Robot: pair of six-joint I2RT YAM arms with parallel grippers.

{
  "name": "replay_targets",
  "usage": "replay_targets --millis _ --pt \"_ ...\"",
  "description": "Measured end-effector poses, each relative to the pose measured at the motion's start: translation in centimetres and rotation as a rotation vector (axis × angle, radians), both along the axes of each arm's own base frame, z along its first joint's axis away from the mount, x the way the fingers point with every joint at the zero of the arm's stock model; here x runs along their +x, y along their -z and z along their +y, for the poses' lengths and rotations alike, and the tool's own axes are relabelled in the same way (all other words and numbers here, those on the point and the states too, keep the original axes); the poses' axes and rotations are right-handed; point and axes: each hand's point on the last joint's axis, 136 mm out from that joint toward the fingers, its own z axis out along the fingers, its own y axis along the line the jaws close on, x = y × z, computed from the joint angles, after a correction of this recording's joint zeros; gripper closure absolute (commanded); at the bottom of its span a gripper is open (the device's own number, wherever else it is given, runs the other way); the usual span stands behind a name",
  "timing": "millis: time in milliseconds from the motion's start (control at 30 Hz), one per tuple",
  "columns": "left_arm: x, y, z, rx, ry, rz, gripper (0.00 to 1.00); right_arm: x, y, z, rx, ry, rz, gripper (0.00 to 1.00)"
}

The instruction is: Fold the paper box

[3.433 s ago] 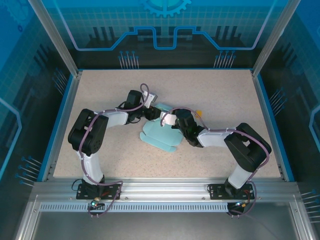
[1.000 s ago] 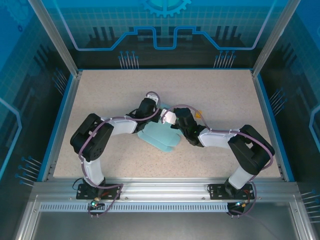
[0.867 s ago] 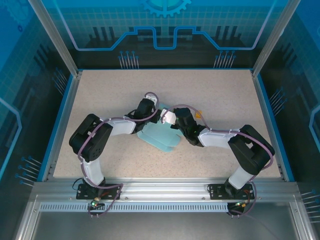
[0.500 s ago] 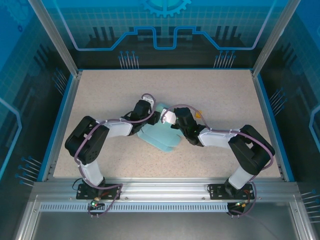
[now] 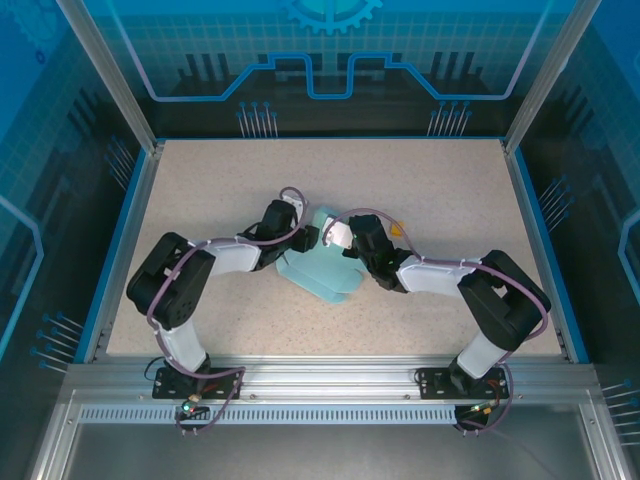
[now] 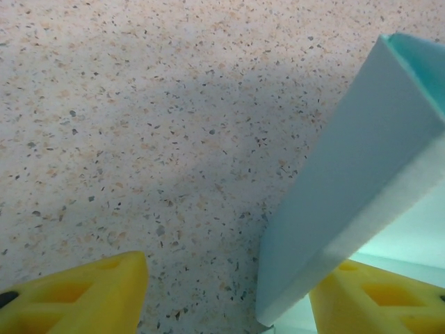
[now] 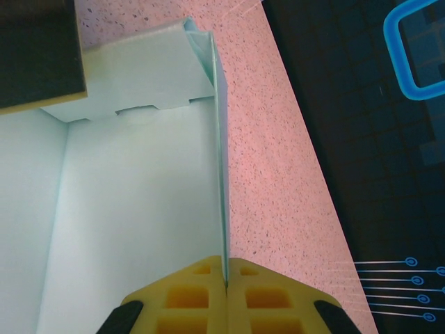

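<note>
The paper box is pale blue card, partly folded, lying mid-table between both arms. In the right wrist view my right gripper is shut on the thin edge of an upright wall of the box, with the box floor to its left. From above, the right gripper sits at the box's far right corner. My left gripper stands open; its yellow fingertips straddle a raised flap that stands close to the right finger without being pinched. From above, the left gripper is at the box's far left edge.
A tiny orange block lies just behind the right wrist. The speckled table is bordered by a blue rim and metal posts. A dark finger of the left gripper shows at the right wrist view's upper left.
The left gripper has opened wider around the box's flap, and its arm has drawn slightly back to the left. The right gripper has kept its hold.
</note>
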Motion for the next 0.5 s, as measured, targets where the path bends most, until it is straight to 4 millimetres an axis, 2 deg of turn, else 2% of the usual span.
replay_targets --millis 167,333,500 --pt "0.6 1.1 -0.5 0.012 0.014 0.028 0.39 0.0 0.1 -0.1 -0.003 0.007 0.003 1.0" --pt "1.3 1.4 -1.0 0.011 0.019 0.037 0.42 0.0 0.0 -0.2 -0.004 0.011 0.001 1.0" --pt "1.6 1.8 -1.4 0.014 0.022 0.043 0.5 0.0 0.0 -0.2 0.002 0.013 0.002 1.0"
